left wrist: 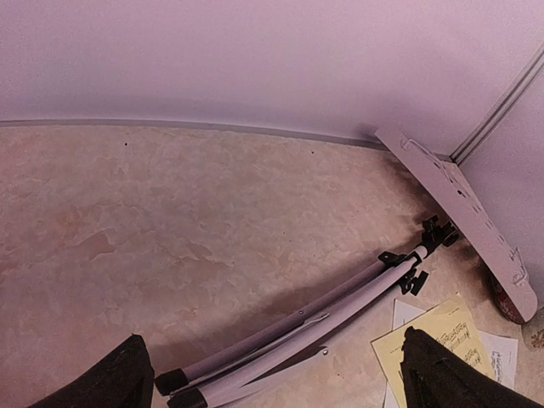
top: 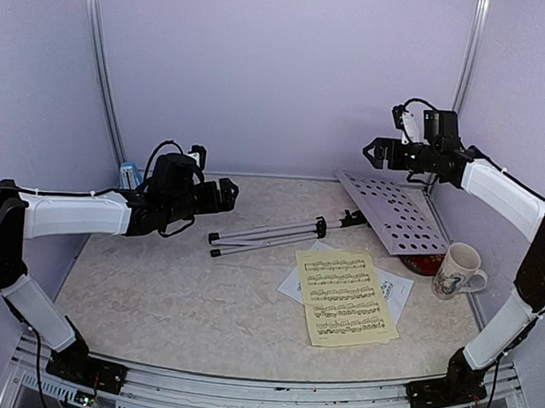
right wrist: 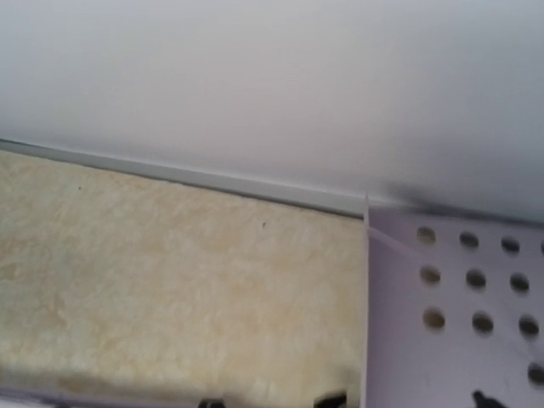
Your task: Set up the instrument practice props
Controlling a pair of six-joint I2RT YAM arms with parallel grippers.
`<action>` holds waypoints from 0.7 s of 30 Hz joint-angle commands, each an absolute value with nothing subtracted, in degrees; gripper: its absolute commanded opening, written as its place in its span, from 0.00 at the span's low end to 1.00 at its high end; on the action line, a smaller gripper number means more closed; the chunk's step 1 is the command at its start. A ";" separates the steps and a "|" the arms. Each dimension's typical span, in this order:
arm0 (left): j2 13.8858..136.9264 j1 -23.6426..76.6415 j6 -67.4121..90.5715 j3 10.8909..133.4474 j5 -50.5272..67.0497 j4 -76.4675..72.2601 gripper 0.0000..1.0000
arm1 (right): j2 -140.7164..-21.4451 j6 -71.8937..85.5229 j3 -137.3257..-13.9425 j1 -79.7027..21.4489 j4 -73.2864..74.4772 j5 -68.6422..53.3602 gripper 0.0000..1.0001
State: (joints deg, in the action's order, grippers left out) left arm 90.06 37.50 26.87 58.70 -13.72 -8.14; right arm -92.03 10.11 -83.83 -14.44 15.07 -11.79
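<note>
**Step in hand:** the opening one, as I judge it. Nothing is set up yet, and both arms hover clear of the props.

**Music stand** [top: 269, 235]: lies on its side across the middle of the desk, towards the far edge, with its legs folded together. Its perforated plate [top: 392, 211] is tilted near the far right corner, and its lower edge is close to the dark red disc [top: 423, 264].

**Yellow sheet** [top: 345, 296]: flat, right of centre, lying on top of the white sheet [top: 397, 293].

**Metronome** [top: 129, 173]: at the far left corner, mostly hidden behind my left arm.

**Mug** [top: 455, 271]: at the right edge, not part of the job.

**Left tool** [top: 229, 192]: jaws wide apart, holding nothing and touching nothing. It hangs above the desk just left of the stand's feet.

**Right tool** [top: 376, 152]: jaws wide apart and empty. It is raised over the far end of the perforated plate, apart from it.

**Next move, my estimate:** I should lower one tool to the folded legs and the other to the plate or the column. Raising the stand probably needs both, since the legs must be spread before it can stand. The sheets and metronome come after that.
</note>
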 commanded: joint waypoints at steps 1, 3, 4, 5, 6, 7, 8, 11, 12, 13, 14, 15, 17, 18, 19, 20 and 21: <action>90.68 37.88 26.41 59.30 -10.83 -9.25 0.99 | -99.67 6.03 -92.09 -14.03 22.37 -12.98 1.00; 90.72 37.92 26.65 58.92 -9.90 -9.55 0.99 | -102.63 5.76 -93.97 -14.07 23.20 -13.82 1.00; 90.78 37.89 26.93 58.68 -9.67 -9.64 0.99 | -104.39 5.63 -95.24 -14.04 24.10 -14.54 1.00; 90.79 37.88 27.33 58.31 -9.54 -9.76 0.99 | -106.94 5.52 -97.12 -14.00 25.59 -15.00 0.99; 90.79 37.88 27.68 57.97 -9.33 -9.99 0.99 | -109.03 5.31 -99.10 -14.01 27.37 -15.47 0.96; 90.79 37.92 27.99 57.48 -8.94 -10.31 0.99 | -111.04 5.09 -101.09 -14.06 29.44 -15.94 0.94; 90.75 37.89 28.22 57.03 -8.44 -10.74 0.99 | -113.01 4.88 -103.08 -14.05 31.43 -16.42 0.92; 90.70 37.97 29.20 55.78 -7.44 -11.93 0.99 | -116.59 4.76 -105.68 -13.98 34.12 -17.19 0.88; 90.75 37.97 29.39 55.40 -7.04 -12.45 0.99 | -117.27 4.95 -105.73 -13.93 34.13 -17.42 0.88; 90.79 37.97 29.49 55.11 -6.69 -12.70 0.99 | -117.90 5.00 -105.73 -13.90 34.25 -17.75 0.87; 90.86 37.97 29.53 54.88 -6.35 -12.86 0.99 | -118.51 4.99 -105.81 -13.93 34.32 -17.95 0.86; 90.95 37.97 29.57 54.71 -6.09 -13.03 0.99 | -119.09 4.94 -106.00 -13.89 34.59 -17.94 0.86; 91.12 37.97 29.70 54.42 -5.78 -13.18 0.99 | -120.22 4.84 -106.46 -13.80 35.47 -17.57 0.84; 91.14 37.92 29.74 54.29 -5.82 -13.26 0.99 | -120.64 4.78 -106.52 -13.80 35.78 -17.38 0.84; 91.14 37.96 29.72 54.22 -5.84 -13.24 0.99 | -120.96 4.81 -106.40 -13.79 36.06 -17.21 0.83; 91.22 37.91 29.64 54.15 -5.99 -13.22 0.99 | -121.28 4.81 -106.24 -13.72 36.18 -16.92 0.82; 91.30 37.88 29.62 54.07 -6.44 -13.27 0.99 | -121.49 4.83 -105.94 -13.65 36.19 -16.33 0.81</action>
